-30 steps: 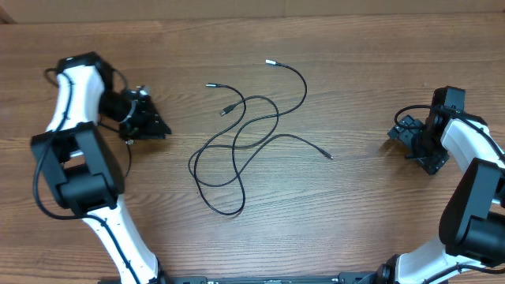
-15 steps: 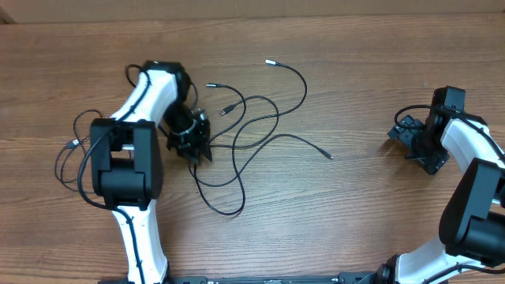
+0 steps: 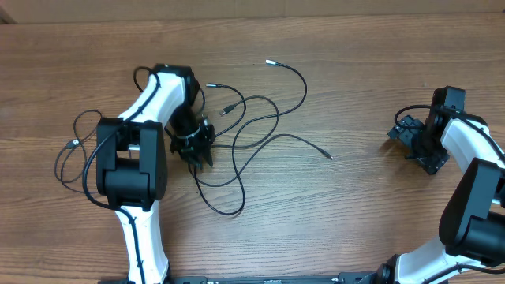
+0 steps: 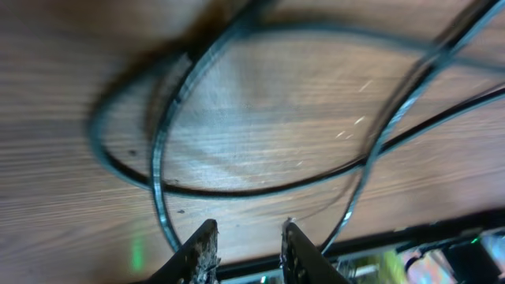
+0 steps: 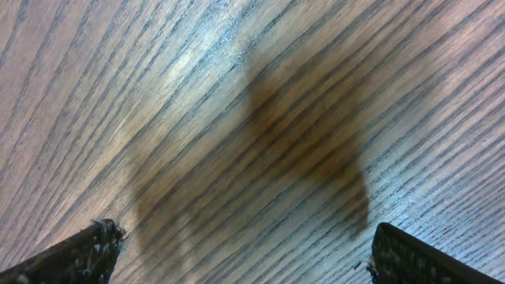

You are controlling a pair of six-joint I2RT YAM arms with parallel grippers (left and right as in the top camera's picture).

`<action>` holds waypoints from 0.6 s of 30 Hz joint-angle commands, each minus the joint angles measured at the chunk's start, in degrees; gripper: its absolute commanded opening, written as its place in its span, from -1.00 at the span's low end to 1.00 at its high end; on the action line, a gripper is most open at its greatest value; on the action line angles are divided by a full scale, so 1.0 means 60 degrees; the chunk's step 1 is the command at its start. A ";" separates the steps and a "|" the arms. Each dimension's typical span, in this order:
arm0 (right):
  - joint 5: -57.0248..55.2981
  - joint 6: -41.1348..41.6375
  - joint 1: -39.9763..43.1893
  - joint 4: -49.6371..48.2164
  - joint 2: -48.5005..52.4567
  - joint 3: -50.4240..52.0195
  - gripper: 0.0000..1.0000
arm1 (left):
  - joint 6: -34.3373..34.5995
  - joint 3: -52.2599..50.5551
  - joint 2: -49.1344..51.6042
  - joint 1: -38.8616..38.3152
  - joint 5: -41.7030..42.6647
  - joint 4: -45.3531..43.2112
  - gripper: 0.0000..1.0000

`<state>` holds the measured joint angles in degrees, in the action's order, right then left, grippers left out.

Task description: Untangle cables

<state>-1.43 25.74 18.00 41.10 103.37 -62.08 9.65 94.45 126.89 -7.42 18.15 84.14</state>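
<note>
Now the narrow, empty left hand (image 4: 247,237) hovers over the cables (image 4: 155,170); next it should pinch one. The right hand (image 3: 412,144) is wide.

Tangled black cables (image 3: 278,116) on wooden desk (image 3: 355,63).
Thin cords, looped and crossing at mid-desk, lying flat; small silvery plug tips (image 3: 268,61) splayed at top and right; loose loop at lower left.

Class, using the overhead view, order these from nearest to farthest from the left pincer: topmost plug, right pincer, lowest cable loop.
1. lowest cable loop, just below-right of the left pincer.
2. topmost plug, upper middle.
3. right pincer, far right side.
</note>
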 commanded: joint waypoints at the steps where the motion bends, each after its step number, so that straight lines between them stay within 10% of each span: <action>1: 0.0000 0.0069 0.0011 -0.0051 0.0000 0.0044 1.00 | 0.0488 0.0849 -0.0120 0.0087 -0.0091 0.0197 -0.44; 18: 0.0000 0.0069 0.0011 -0.0051 0.0000 0.0044 1.00 | 0.1610 0.0834 -0.2189 -0.0550 -0.2091 0.1457 -0.26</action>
<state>-1.43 25.74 18.00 41.12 103.37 -62.08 17.98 98.70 116.09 -8.51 7.86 92.03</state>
